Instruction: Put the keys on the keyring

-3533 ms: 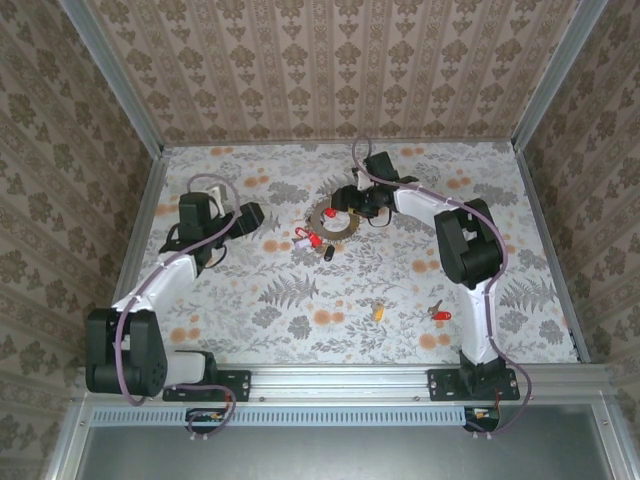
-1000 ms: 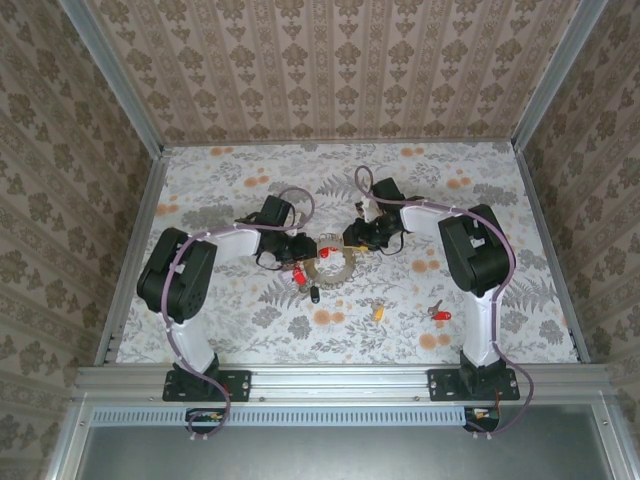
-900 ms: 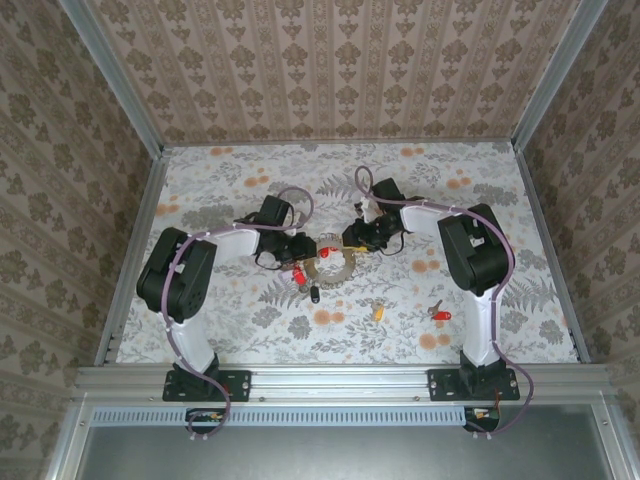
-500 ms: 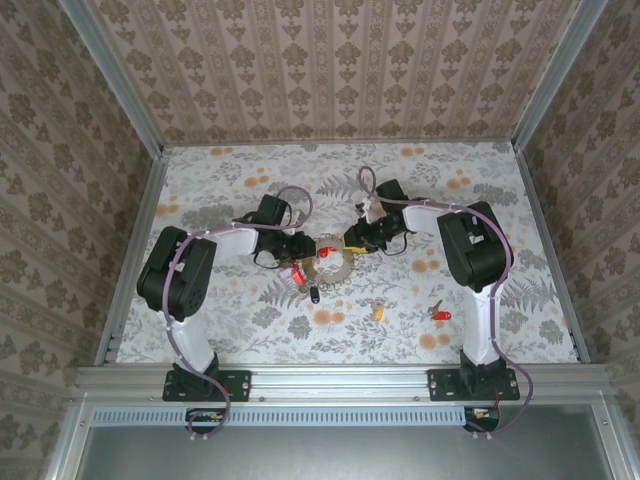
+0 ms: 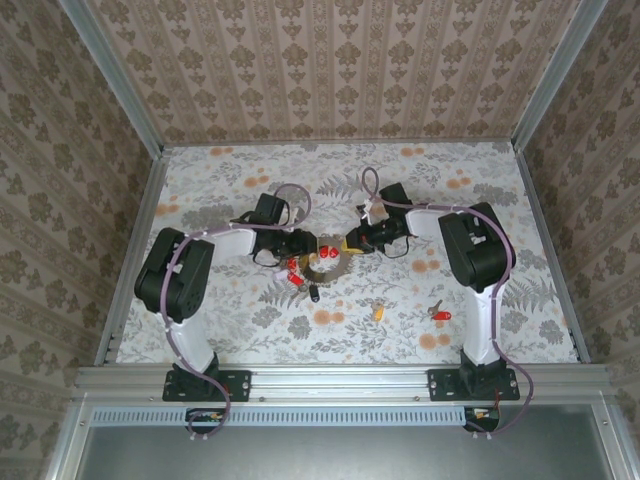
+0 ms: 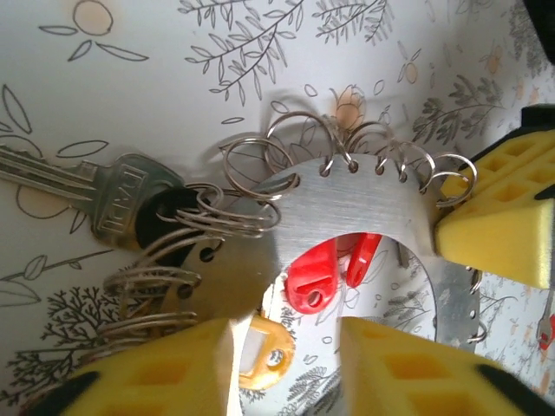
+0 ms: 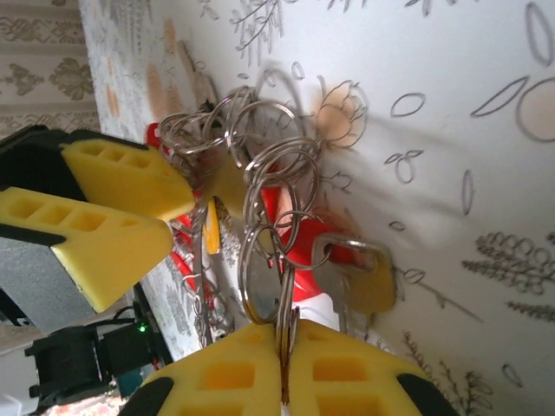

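Two hands: right hand (image 7: 283,338) pinches keyring (image 6: 355,208), left hand (image 6: 286,342) half-open.

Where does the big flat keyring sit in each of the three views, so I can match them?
Top external: the keyring lies mid-table, near the picture's centre.
Left wrist: the keyring is at centre, its brushed band arching over the opening.
Right wrist: edge-on and hard to pick out, likely the dull strip behind the split rings, left of centre.
Shared landmark: the red key heads at the ring's opening.
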